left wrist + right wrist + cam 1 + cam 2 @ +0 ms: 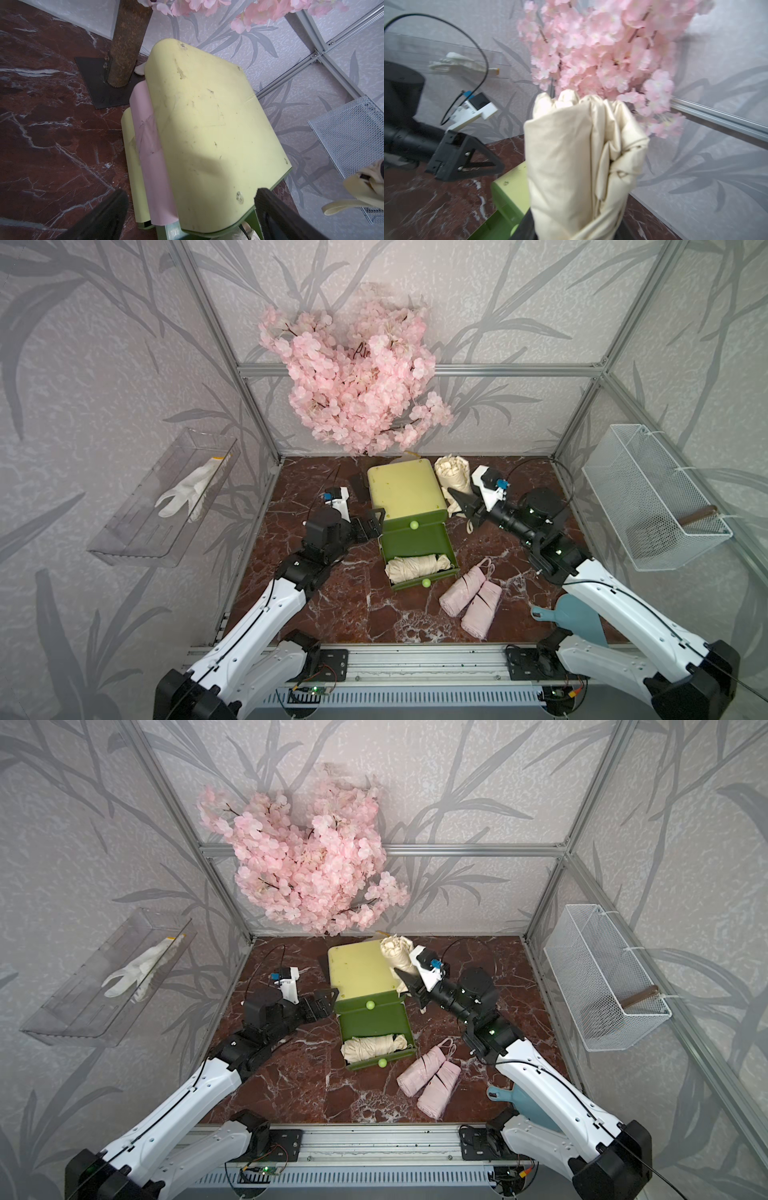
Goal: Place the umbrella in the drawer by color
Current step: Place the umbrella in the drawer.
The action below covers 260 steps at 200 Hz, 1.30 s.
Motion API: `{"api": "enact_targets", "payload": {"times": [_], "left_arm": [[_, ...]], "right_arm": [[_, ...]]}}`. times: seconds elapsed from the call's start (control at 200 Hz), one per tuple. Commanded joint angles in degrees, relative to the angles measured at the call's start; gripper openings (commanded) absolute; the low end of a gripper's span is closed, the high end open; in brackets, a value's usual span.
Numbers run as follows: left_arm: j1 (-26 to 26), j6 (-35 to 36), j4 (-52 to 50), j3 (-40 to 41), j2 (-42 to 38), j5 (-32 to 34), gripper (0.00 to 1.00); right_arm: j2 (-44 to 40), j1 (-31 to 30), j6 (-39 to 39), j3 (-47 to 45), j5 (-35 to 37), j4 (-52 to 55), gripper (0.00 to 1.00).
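Your green cabinet (pixel 405 493) has its middle drawer (pixel 411 545) pulled out, one cream umbrella (pixel 417 566) lying inside and two pink umbrellas (pixel 467 593) on the table (pixel 332 605) to its right. Your right gripper (pixel 461 502) is clamped on a second cream umbrella (pixel 453 475) — lifted beside the cabinet's right side — while your left gripper (pixel 374 524) gapes wide at its left side

One umbrella (pixel 417 567) lies in the drawer (pixel 409 583), two umbrellas (pixel 463 591) (pixel 482 610) on the table (pixel 332 605) to its right.
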<state>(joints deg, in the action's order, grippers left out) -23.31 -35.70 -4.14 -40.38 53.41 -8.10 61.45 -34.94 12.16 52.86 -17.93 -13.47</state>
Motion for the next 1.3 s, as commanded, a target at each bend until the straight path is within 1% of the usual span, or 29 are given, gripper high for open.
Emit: {"api": "enact_targets", "payload": {"times": [0.0,0.115,0.23,0.4,0.495,0.515,0.6,0.695,0.82,0.935,1.05,1.13,1.185,1.295], "left_arm": [[-0.3,0.2,-0.6,-0.7,-1.1,-0.6,1.0],[-0.4,0.0,-1.1,-0.6,-1.8,-0.6,1.0],[-0.3,0.1,-2.0,-0.5,-2.6,-0.4,1.0],[-0.3,0.3,-2.7,-0.1,-3.9,0.3,1.0],[-0.4,0.3,-2.7,-0.2,-3.9,0.2,1.0],[-0.4,0.3,-2.6,-0.3,-3.8,0.1,1.0],[-0.4,0.2,-2.6,-0.4,-3.4,-0.1,1.0],[-0.4,0.2,-2.6,-0.4,-3.2,-0.3,1.0],[-0.4,0.2,-2.6,-0.6,-3.0,-0.3,1.0],[-0.4,0.3,-2.7,-0.6,-3.1,0.1,1.0],[-0.4,0.3,-2.5,-0.3,-3.1,0.3,1.0],[-0.4,0.2,-2.4,-0.1,-3.1,0.2,1.0],[-0.4,0.1,-2.4,0.0,-3.3,0.2,1.0],[-0.4,0.0,-2.4,0.0,-3.6,0.4,1.0]], "right_arm": [[4.4,-3.5,9.6,1.0,-9.5,-2.5,0.38],[10.0,-5.9,15.5,2.7,-12.0,-2.1,0.38],[13.3,-6.6,18.4,3.5,-13.5,-2.9,0.38],[16.3,-6.7,23.5,0.6,-15.4,-6.3,0.39],[17.8,-6.7,25.8,-0.7,-15.5,-6.9,0.43],[18.0,-6.7,26.2,-0.8,-15.4,-6.7,0.45],[19.2,-6.7,28.8,-0.3,-14.9,-2.4,0.49],[20.2,-6.7,31.7,0.5,-13.6,2.7,0.53],[21.2,-6.7,34.7,1.6,-11.5,7.8,0.54],[22.5,-7.2,37.9,3.4,-7.3,13.0,0.54],[23.6,-8.2,40.5,4.0,-3.1,14.0,0.55],[24.1,-9.2,41.9,4.8,-1.3,15.3,0.61],[24.5,-9.9,42.8,5.3,0.2,16.1,0.63],[24.6,-11.2,43.8,5.9,2.4,17.0,0.74]]}}
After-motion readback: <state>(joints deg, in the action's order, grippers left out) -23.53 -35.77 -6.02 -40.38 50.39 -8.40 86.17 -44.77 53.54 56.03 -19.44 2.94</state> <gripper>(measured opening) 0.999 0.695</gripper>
